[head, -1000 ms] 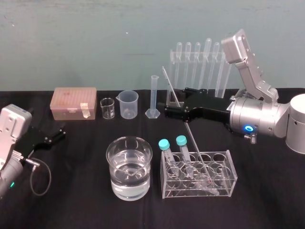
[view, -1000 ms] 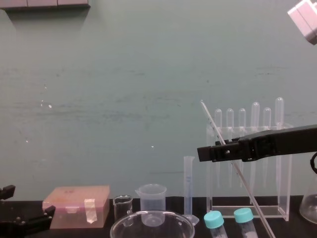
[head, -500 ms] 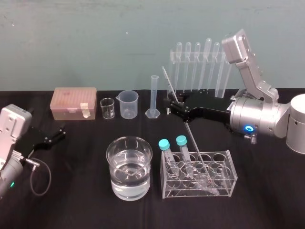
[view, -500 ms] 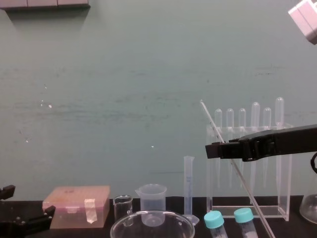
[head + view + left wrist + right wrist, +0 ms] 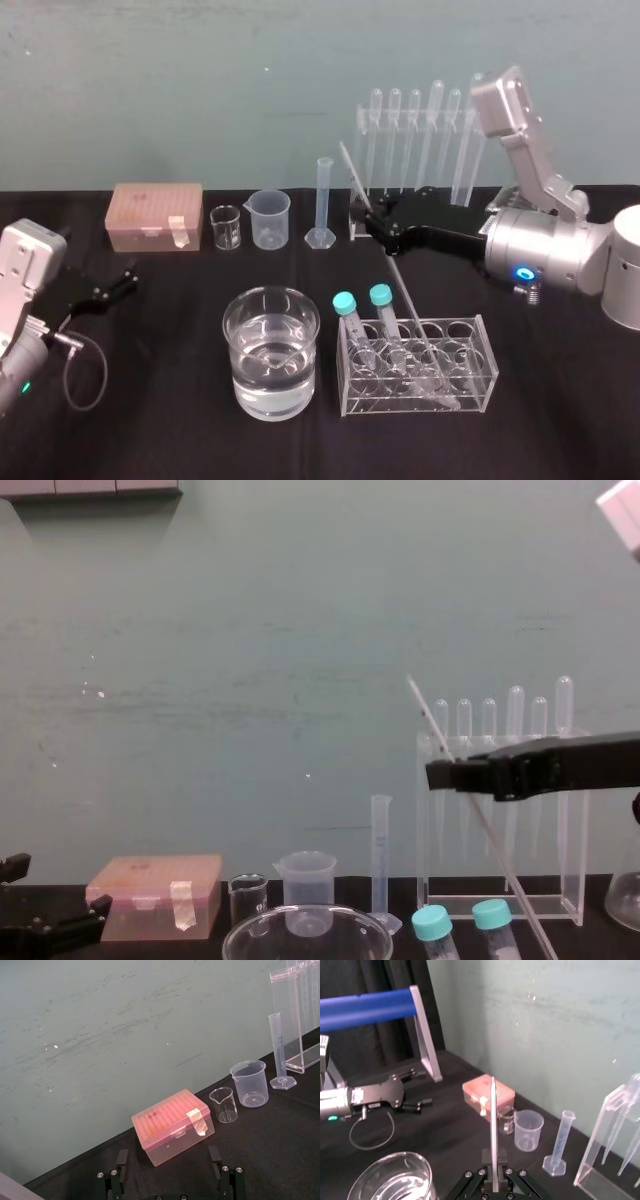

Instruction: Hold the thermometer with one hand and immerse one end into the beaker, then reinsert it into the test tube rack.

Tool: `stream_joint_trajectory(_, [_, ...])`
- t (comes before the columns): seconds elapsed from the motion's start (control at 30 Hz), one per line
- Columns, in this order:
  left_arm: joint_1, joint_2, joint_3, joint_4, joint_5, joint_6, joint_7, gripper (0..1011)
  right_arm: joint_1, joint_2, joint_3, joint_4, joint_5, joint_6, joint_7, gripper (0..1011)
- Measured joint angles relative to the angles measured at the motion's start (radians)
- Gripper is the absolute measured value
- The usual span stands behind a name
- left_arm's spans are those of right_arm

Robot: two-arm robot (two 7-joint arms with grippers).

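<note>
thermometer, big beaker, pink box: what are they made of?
thermometer, at the right gripper: thin clear rod, likely glass.
beaker: clear, glossy rim highlights, probably glass.
box: translucent pink, dull sheen, moulded lid, likely plastic.

On the worktop (image 5: 150, 400), the beaker (image 5: 270, 350) stands near the front, with the test tube rack (image 5: 470, 370) just beside it at 3 o'clock. Two capped tubes (image 5: 347, 318) stand in the rack's left end. To their right the thermometer (image 5: 410, 310) rests in the rack, leaning up toward 11 o'clock past the right gripper (image 5: 375, 222). From the beaker, a back row runs: tip box (image 5: 155, 215) at 10 o'clock, small glass beaker (image 5: 226, 227) at 11, plastic beaker (image 5: 270, 218) at 12, graduated cylinder (image 5: 323, 200) at 1, pipette stand (image 5: 420, 112) at 2. The left gripper (image 5: 128, 278) lies at 9 o'clock, well apart.
</note>
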Motion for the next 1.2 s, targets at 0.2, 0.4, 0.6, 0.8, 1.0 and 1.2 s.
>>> stream_joint_trajectory(0.2, [0.0, 0.0, 0.0, 0.0, 0.0, 0.0, 0.0, 1008, -0.052, 0.002, 0.042, -0.018, 0.002, -0.124, -0.001, 56])
stream_joint_trajectory(0.4, [0.0, 0.0, 0.0, 0.0, 0.0, 0.0, 0.0, 1008, -0.138, 0.002, 0.123, -0.055, 0.054, -0.283, 0.035, 56])
stream_joint_trajectory(0.6, [0.0, 0.0, 0.0, 0.0, 0.0, 0.0, 0.0, 1008, -0.227, -0.001, 0.197, -0.082, 0.118, -0.383, 0.057, 56])
stream_joint_trajectory(0.8, [0.0, 0.0, 0.0, 0.0, 0.0, 0.0, 0.0, 1008, -0.25, 0.004, 0.24, -0.107, 0.149, -0.404, 0.071, 56])
stream_joint_trajectory(1.0, [0.0, 0.0, 0.0, 0.0, 0.0, 0.0, 0.0, 1008, -0.179, 0.002, 0.257, -0.121, 0.202, -0.377, 0.109, 56])
stream_joint_trajectory(1.2, [0.0, 0.0, 0.0, 0.0, 0.0, 0.0, 0.0, 1008, -0.035, -0.039, 0.214, -0.084, 0.217, -0.356, 0.146, 56])
